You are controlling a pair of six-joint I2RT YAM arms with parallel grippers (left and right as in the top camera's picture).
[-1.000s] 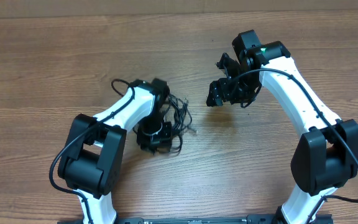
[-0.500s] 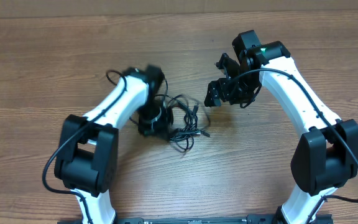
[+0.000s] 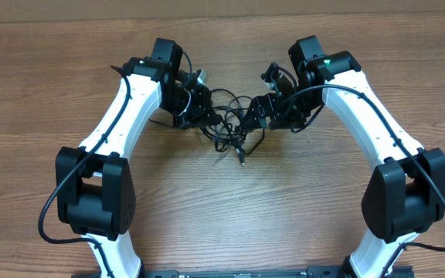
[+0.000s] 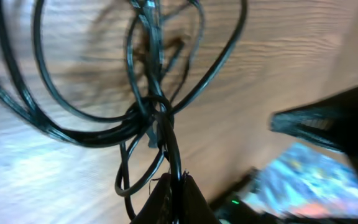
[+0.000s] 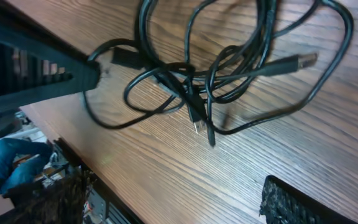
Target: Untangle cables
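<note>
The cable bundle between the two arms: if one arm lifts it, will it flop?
Probably floppy: the cables lie in loose, curling loops. Likely light, since each strand is thin and the left gripper pinches one easily. They cross at a knot, so the whole clump would probably come along.

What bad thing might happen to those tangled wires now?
The left gripper is shut on a thin strand of the cables. Pulling from there might tighten the knot instead of loosening it, or the strand might slip out of the pinch. The right gripper is open right beside the bundle; if it closes there, it might catch several loops at once instead of one end like the silver-tipped plug.
</note>
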